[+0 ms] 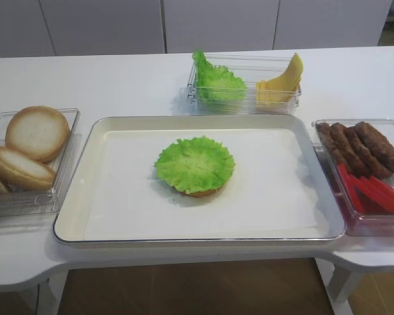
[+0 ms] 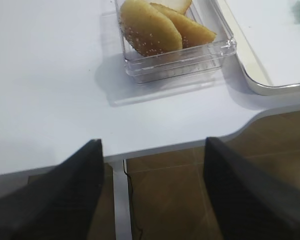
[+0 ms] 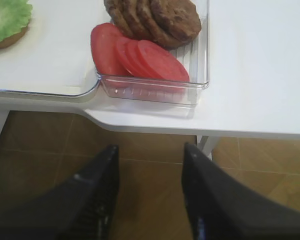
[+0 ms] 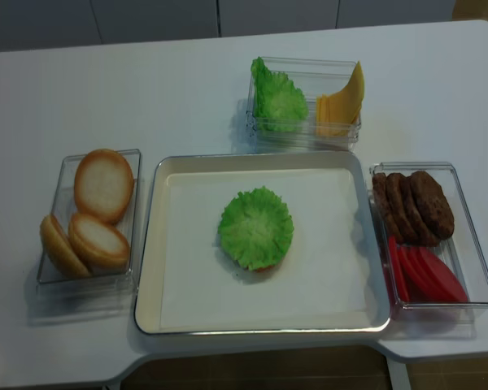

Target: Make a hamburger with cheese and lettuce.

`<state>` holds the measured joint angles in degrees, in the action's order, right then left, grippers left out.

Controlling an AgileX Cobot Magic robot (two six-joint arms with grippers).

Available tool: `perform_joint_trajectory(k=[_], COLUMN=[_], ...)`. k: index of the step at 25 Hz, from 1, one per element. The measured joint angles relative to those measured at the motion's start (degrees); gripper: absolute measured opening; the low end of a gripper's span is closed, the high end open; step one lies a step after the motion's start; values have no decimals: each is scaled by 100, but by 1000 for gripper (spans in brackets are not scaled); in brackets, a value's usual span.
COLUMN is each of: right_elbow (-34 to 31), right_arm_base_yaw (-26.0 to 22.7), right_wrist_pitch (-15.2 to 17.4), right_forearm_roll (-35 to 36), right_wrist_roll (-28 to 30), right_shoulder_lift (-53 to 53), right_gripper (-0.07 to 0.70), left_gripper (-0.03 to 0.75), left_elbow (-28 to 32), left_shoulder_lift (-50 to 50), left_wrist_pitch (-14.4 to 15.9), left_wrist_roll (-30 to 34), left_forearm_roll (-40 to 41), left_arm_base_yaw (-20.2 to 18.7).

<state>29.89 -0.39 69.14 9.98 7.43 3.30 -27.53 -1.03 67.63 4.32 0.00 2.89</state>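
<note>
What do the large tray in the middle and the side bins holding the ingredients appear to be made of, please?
The large rectangular tray looks like metal: a shiny silvery rim around a matte cream bed, possibly enamelled or lined. The clear side bins look like glossy transparent plastic, since the food and table show through their ribbed walls.

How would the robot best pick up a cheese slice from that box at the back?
Probably by the raised corner of the cheese slice that leans above the clear container rim. Coming from above, fingers either side of that thin upstanding edge, seems best: the other slices stand on edge close together, offering little to pinch, and the container walls block a sideways approach.
</note>
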Motion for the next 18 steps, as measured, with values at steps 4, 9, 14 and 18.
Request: perform_joint_trajectory(k=[4, 9, 14, 18], right_elbow=[-203, -259, -292, -292], right_arm_base_yaw=[0, 0, 0, 0], right_wrist_pitch=[-153, -290, -341, -341], right_forearm_roll=[0, 0, 0, 116], right_wrist_roll=[9, 132, 183, 163], right_shoulder_lift=[0, 0, 0, 0], right_gripper=[334, 334, 334, 334], left_gripper=[468, 468, 468, 468], left_elbow=[0, 0, 0, 0], left_shoulder_lift=[0, 0, 0, 0], left_wrist_pitch=[0, 0, 0, 0], left_wrist_roll=[0, 0, 0, 0], left_forearm_roll=[0, 0, 0, 0], left_arm_base_yaw=[0, 0, 0, 0])
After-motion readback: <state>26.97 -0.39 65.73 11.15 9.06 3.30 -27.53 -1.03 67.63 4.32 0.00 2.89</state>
